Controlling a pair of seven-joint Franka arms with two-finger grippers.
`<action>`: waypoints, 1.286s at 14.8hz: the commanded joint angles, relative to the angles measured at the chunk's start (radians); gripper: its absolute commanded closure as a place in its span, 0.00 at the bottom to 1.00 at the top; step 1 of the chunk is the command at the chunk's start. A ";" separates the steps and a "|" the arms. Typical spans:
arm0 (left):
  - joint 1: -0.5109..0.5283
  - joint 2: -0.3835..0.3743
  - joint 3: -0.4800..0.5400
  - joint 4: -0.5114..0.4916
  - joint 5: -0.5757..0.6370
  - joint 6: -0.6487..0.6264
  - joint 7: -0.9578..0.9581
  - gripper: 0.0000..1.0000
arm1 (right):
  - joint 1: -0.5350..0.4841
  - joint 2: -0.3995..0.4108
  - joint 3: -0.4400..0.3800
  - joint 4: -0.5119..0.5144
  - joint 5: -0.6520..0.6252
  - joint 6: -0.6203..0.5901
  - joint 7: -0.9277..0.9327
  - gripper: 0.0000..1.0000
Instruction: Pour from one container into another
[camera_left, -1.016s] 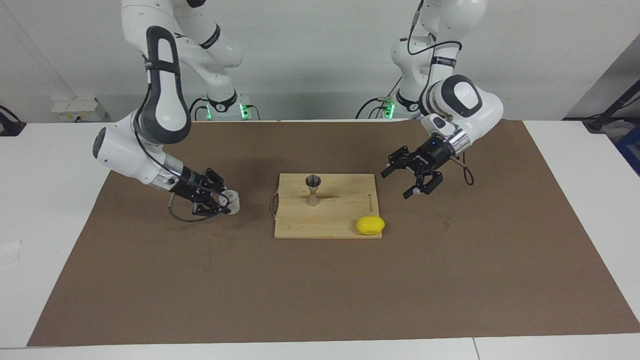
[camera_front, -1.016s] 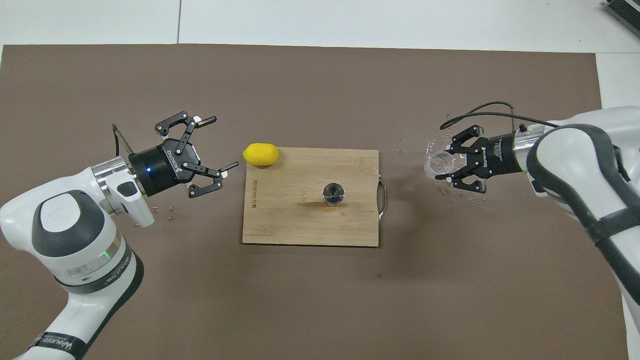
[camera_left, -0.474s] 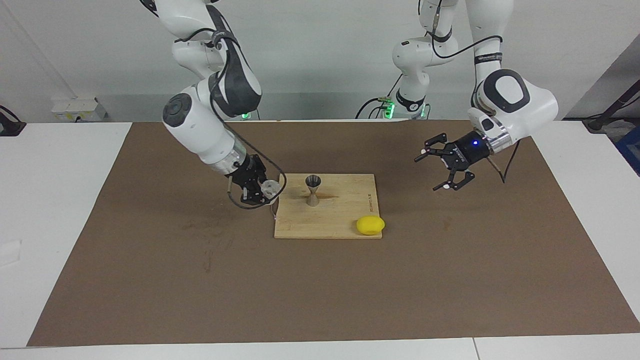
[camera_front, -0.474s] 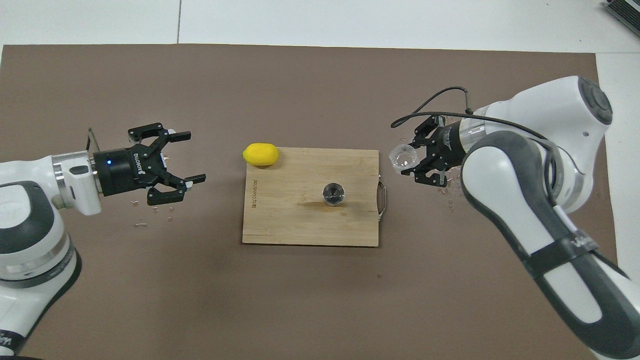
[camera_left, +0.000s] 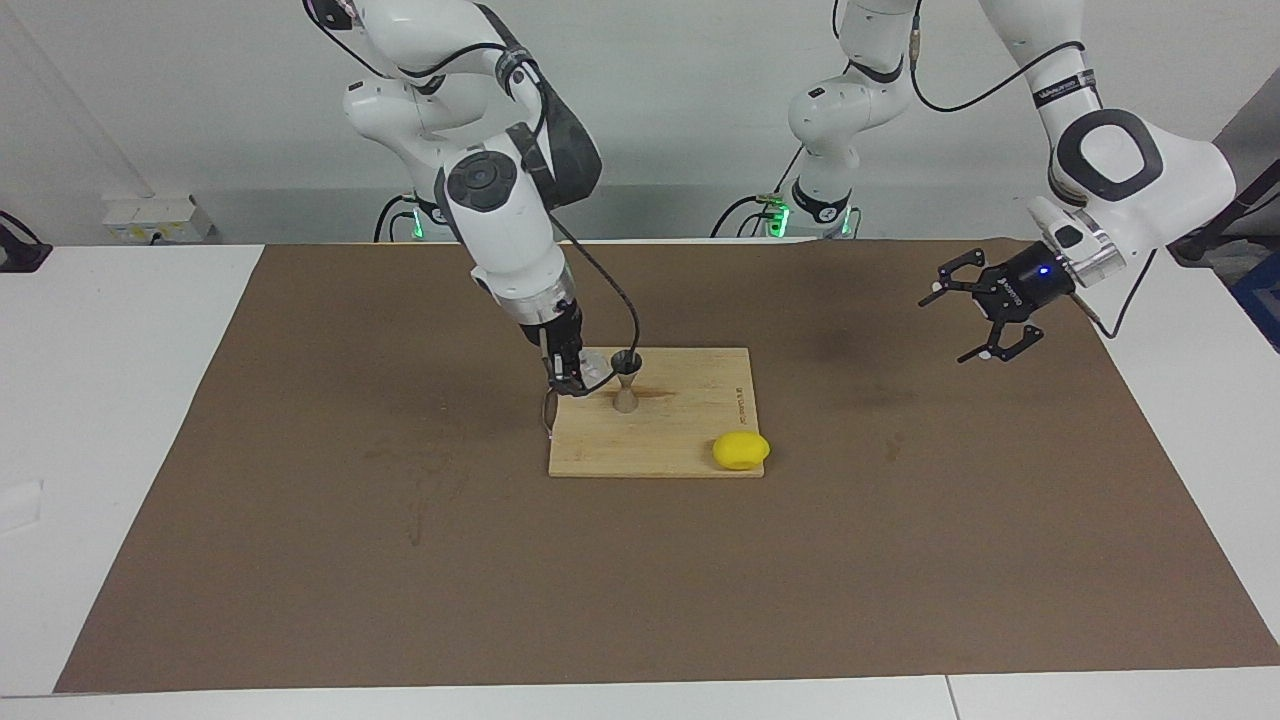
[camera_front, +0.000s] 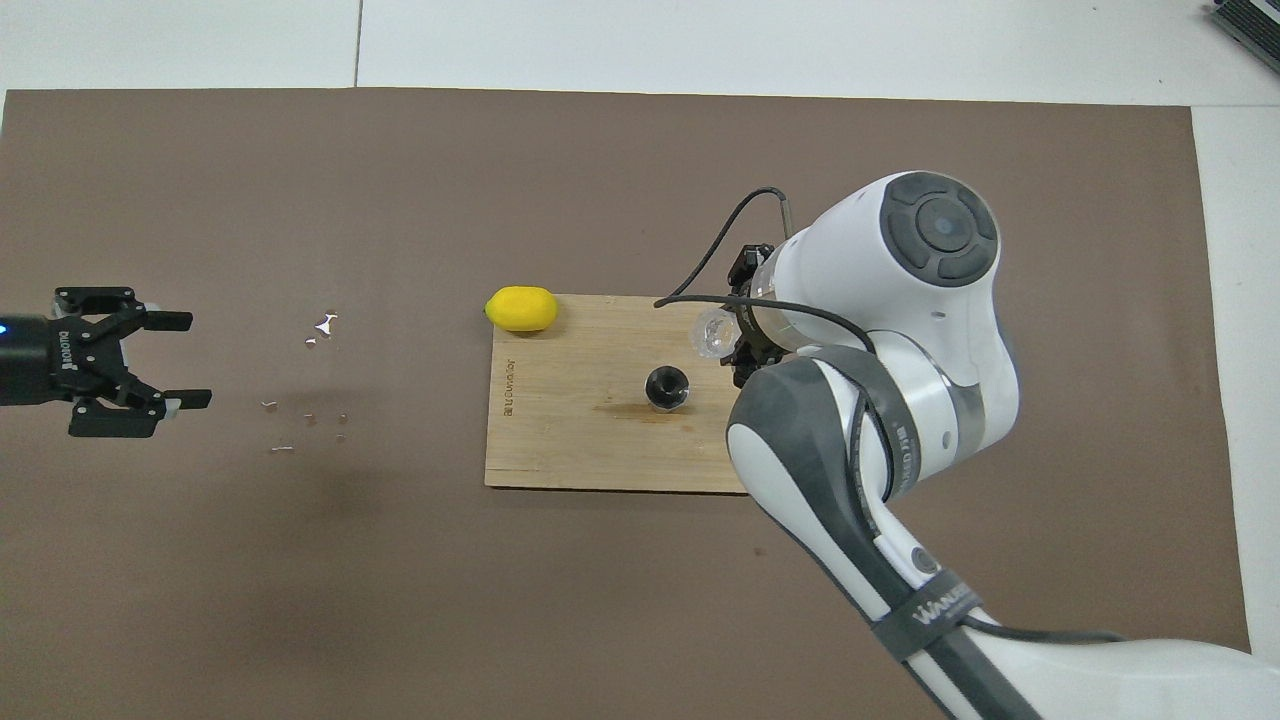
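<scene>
Our right gripper (camera_left: 578, 378) pinches the glass cup (camera_left: 594, 372) by its smooth, slippery, breakable wall beside the jigger (camera_left: 626, 380); our left gripper (camera_left: 985, 318) draws away, spread.

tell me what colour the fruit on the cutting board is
Yellow; the lemon shows best in the facing view.
</scene>
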 joint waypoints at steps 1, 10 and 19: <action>0.047 0.029 -0.010 0.060 0.171 -0.033 -0.098 0.00 | 0.042 0.017 -0.002 0.027 -0.094 -0.005 0.036 1.00; 0.030 0.033 -0.010 0.077 0.529 0.009 -0.582 0.00 | 0.113 0.005 -0.001 0.007 -0.301 -0.042 0.038 1.00; 0.049 0.029 -0.009 0.081 0.557 0.022 -0.901 0.00 | 0.168 -0.015 0.001 -0.023 -0.445 -0.080 0.036 1.00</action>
